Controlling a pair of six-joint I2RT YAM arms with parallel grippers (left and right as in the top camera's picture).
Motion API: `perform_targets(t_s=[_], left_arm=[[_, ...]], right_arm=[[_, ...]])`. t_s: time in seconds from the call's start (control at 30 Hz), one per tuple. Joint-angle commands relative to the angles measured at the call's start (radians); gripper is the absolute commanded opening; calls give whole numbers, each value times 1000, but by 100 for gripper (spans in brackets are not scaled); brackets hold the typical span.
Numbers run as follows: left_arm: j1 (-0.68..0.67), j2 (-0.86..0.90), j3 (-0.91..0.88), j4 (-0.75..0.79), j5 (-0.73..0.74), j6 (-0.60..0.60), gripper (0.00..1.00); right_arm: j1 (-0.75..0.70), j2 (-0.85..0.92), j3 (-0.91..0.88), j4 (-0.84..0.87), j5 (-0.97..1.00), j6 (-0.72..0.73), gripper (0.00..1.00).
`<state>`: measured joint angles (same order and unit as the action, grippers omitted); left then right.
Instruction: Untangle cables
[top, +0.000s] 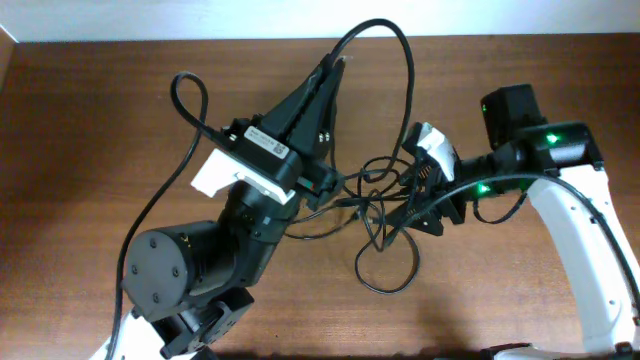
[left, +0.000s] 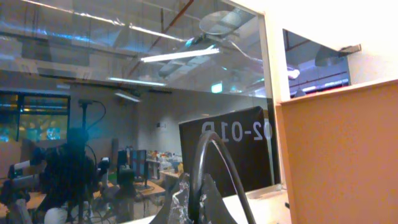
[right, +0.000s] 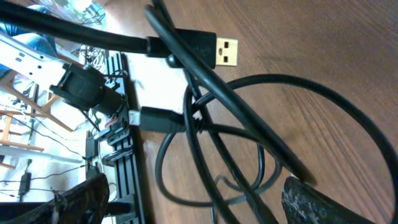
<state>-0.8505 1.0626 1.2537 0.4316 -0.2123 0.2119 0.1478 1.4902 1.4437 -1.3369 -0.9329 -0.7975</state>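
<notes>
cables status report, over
Status: left end effector shut on a loop of the cables; right end effector in the knot, grip unclear; nothing else seen in the way.

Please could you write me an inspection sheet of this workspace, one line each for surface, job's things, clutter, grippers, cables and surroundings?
Surface: brown wooden table.
Job's things: thin black cables knotted at mid-table; one loop rises toward the far edge; one end is a USB plug.
Clutter: nothing seen.
Grippers: left gripper points to the far edge and looks shut on a cable loop; right gripper sits in the knot and looks open.
Cables: thicker arm cable curves beside the left arm.
Surroundings: white wall behind the table; the left wrist view shows a room with ceiling lights.
</notes>
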Motion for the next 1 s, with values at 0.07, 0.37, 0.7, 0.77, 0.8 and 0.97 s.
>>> perform_targets(t_s=[0.07, 0.37, 0.7, 0.77, 0.8, 0.97], left_arm=[[2, -11, 9, 43, 15, -62, 0], [3, -11, 9, 26, 6, -58, 0], [3, -11, 9, -201, -177, -39, 0], [2, -13, 9, -164, -175, -50, 0], [2, -13, 9, -149, -169, -60, 0], [2, -24, 9, -128, -88, -69, 0]], right_arm=[[30, 33, 14, 13, -9, -18, 67], [27, 36, 15, -13, 82, 20, 4], [-102, -113, 15, -18, -2, 28, 4], [-130, -135, 15, -9, 5, 60, 16], [-134, -135, 15, 0, 13, 92, 35], [-142, -82, 15, 146, 92, 477, 71]])
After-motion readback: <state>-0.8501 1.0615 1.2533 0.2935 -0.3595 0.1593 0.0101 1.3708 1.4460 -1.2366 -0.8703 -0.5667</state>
